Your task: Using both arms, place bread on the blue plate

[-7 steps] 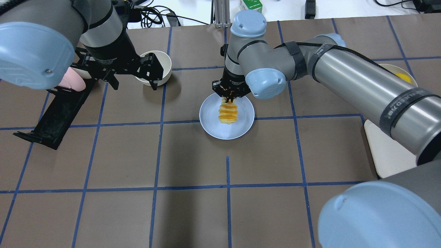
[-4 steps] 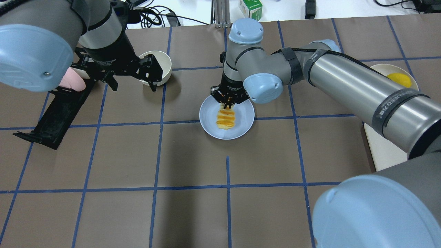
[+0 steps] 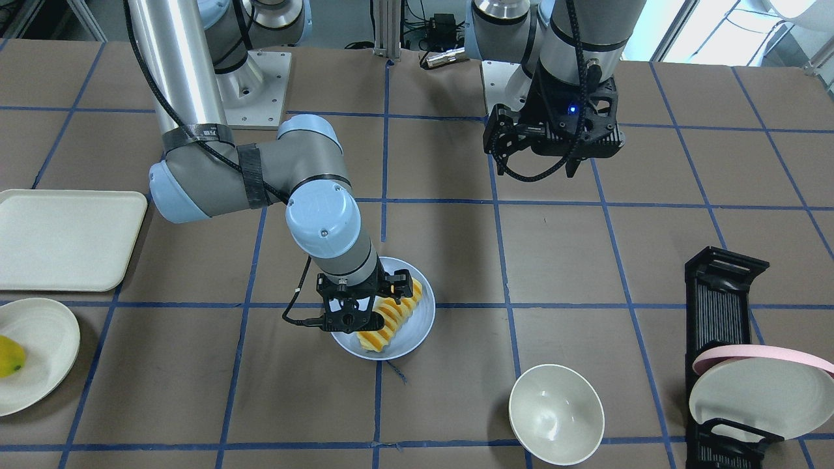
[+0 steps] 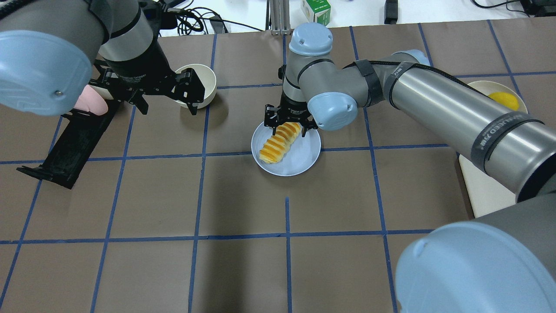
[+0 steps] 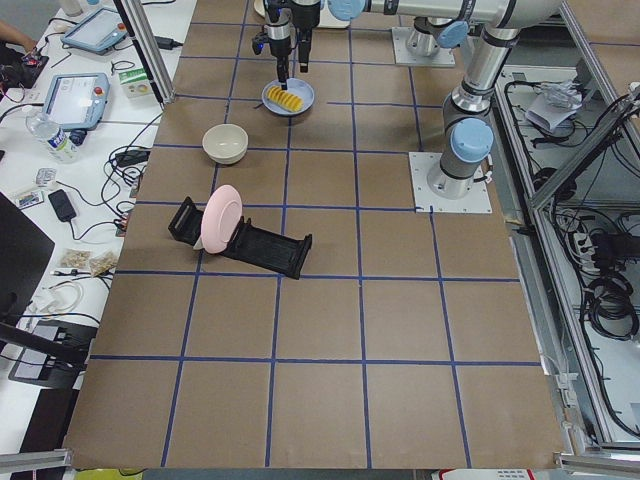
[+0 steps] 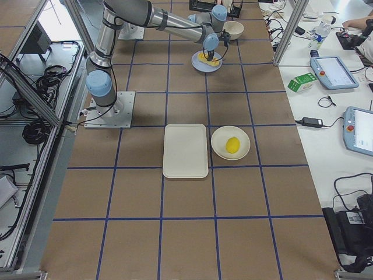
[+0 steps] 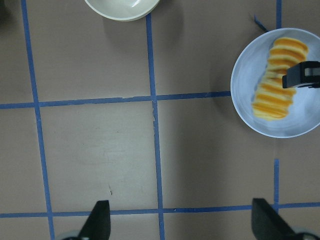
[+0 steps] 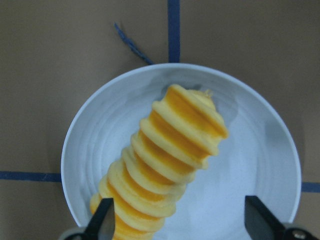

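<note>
On blue plate (image 4: pixel 305 159), ridged yellow-orange bread (image 4: pixel 280 142)

Obs: bread (image 4: pixel 280 142), ridged pale-yellow loaf with orange crusts, lies diagonally across blue plate (image 4: pixel 304 164); plate round, shallow, mid-table.

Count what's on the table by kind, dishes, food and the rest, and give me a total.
Plates: 4 (blue plate, cream plate, pink plate, white plate)
Bowl: 1
Tray: 1
Toy food: 2 (bread, yellow fruit)
Black rack: 1
Total: 9
</note>
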Tool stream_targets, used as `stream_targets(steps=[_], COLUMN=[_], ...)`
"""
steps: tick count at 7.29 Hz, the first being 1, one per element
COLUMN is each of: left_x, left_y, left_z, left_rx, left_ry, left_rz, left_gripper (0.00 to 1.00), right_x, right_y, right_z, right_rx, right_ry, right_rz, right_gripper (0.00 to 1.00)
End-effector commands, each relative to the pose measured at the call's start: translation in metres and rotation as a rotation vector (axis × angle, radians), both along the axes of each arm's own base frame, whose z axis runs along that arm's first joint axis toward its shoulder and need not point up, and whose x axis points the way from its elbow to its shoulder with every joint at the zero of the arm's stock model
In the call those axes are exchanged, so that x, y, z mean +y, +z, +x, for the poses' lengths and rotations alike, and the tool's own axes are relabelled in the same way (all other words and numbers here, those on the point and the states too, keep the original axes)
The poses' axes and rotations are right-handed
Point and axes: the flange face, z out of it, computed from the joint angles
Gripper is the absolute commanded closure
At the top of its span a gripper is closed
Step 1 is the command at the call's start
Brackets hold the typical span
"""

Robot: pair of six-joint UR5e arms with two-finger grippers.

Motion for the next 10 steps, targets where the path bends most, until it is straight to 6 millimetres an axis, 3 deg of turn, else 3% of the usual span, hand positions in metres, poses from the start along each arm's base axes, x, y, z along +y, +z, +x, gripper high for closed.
stream_targets(steps=[1,3,4,6,7,10], left_x=[0.000,-0.001,-0.001,-0.001,-0.001,-0.002], left_y=[0.001,0.001,0.002,0.003,0.003,0.004], left_z=[0.000,0.001,0.001,0.001,0.001,0.002], left_rx=[0.001,0.000,0.000,0.000,0.000,0.000], left_ry=[-0.002,0.000,0.000,0.002,0.002,0.003], left_rz=[-0.003,-0.003,-0.004,-0.006,-0.006,-0.009], left_gripper=[0.00,0.00,0.00,0.00,0.00,0.00], right_x=[-0.009,-0.017,-0.001,0.021,0.030,0.037], right_y=[0.054,0.106,0.139,0.179,0.198,0.209], right_z=[-0.036,-0.123,-0.146,-0.168,-0.191,-0.195], right_rx=[0.106,0.144,0.147,0.152,0.140,0.140], right_ry=[0.001,0.052,0.055,0.092,0.060,0.066], right_rz=[-0.044,-0.031,-0.021,-0.039,-0.034,-0.047], right_gripper=[0.00,0.00,0.00,0.00,0.00,0.00])
